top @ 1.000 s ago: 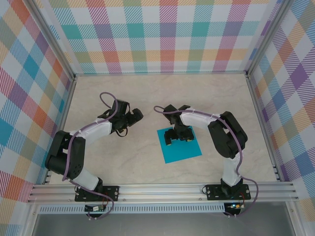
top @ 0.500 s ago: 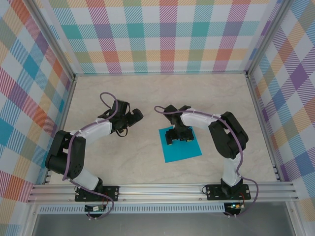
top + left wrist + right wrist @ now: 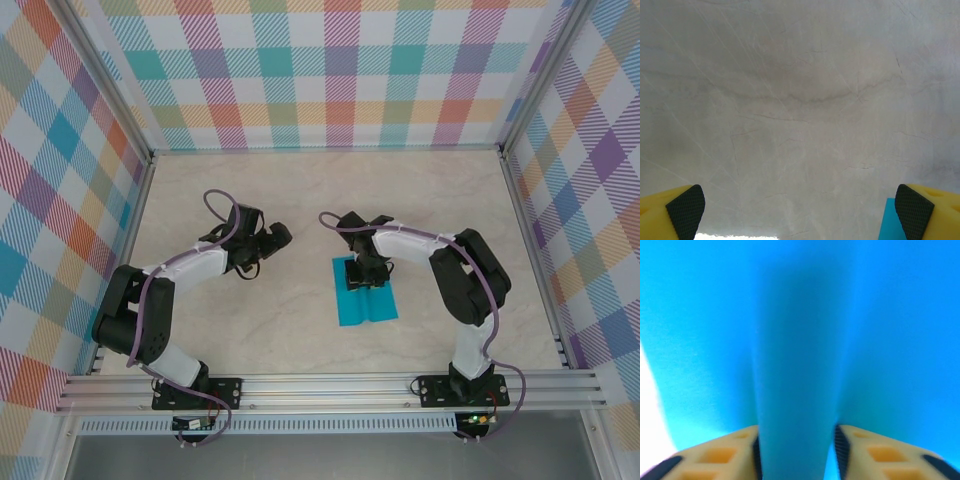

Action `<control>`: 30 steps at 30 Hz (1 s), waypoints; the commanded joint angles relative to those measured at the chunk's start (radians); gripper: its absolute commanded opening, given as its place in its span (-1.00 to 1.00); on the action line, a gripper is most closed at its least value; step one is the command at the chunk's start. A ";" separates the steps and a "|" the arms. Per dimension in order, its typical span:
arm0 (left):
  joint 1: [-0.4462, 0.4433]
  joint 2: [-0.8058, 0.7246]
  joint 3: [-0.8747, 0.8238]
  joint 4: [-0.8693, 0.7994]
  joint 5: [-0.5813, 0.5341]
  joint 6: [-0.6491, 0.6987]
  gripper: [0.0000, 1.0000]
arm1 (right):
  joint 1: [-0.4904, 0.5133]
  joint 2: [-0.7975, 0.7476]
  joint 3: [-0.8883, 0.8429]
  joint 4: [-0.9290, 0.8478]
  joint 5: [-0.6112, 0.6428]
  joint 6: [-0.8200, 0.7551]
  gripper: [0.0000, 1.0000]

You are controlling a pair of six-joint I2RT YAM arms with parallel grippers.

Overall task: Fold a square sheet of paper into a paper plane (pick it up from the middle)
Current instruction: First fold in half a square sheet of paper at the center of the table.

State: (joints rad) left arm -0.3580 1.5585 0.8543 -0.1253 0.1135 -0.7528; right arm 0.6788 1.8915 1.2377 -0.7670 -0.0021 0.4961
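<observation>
Teal sheet of paper (image 3: 365, 308) pinched btwn R gripper (image 3: 797, 452) fingers.

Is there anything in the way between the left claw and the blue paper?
No, nothing visible. Just bare table lies between the open left claw and the square sheet of paper. The right claw sits on that sheet, pinching its middle into a ridge.

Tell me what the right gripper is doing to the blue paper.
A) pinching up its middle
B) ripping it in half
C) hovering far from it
A: the right gripper has its fingers pressed on both sides of a raised ridge in the square sheet of paper.
</observation>
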 commanded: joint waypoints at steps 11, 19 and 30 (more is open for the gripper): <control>-0.015 -0.064 -0.201 0.356 0.350 -0.194 0.98 | -0.069 -0.192 -0.138 0.556 -0.705 0.220 -0.33; -0.017 -0.057 -0.307 0.571 0.405 -0.321 0.94 | -0.127 -0.093 -0.201 0.595 -0.680 0.240 -0.20; -0.085 0.007 -0.333 0.668 0.484 -0.360 0.35 | -0.155 -0.080 -0.227 0.561 -0.591 0.245 0.12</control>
State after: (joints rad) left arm -0.4213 1.5394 0.5293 0.4866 0.5529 -1.0920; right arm 0.5369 1.8221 1.0351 -0.2081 -0.6075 0.7265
